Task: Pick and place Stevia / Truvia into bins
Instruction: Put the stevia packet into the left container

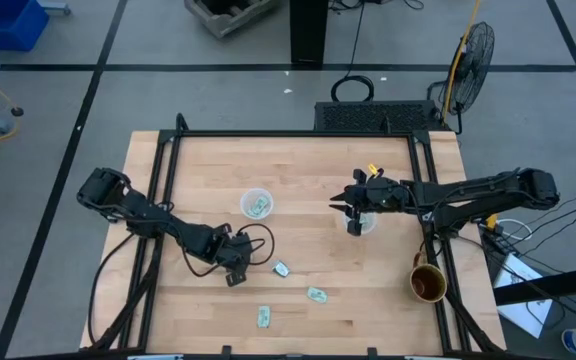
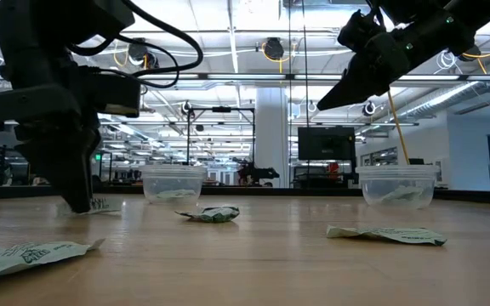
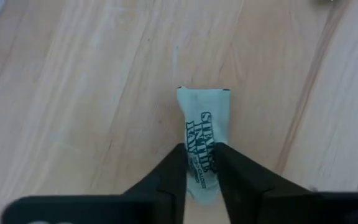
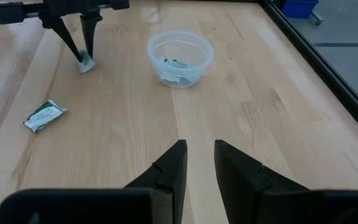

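Pale green and white Stevia packets lie flat on the wooden table: one (image 1: 281, 269), one (image 1: 316, 294) and one (image 1: 264, 317). Two clear cups stand on it, the left cup (image 1: 256, 204) and the right cup (image 1: 361, 222), both with packets inside. My left gripper (image 1: 235, 272) is down at the table, near its near left part, and is closed on another packet (image 3: 202, 118). My right gripper (image 1: 352, 208) hovers over the right cup's left rim. Its fingers stand a narrow gap apart (image 4: 199, 163) and hold nothing. My left gripper has the packet between its two fingers (image 3: 178, 163), across the packet's width near one end (image 3: 201, 163). The fingers come from above, pointing down. The packet's free end (image 3: 204, 93) reaches out past the fingertips, at the table surface (image 2: 100, 204).
A brown mug (image 1: 428, 283) stands near the table's right near corner, beside the right arm's frame. Black rails (image 1: 298, 133) border the table's far and side edges. Bare wood lies between the two cups and along the far part of the table.
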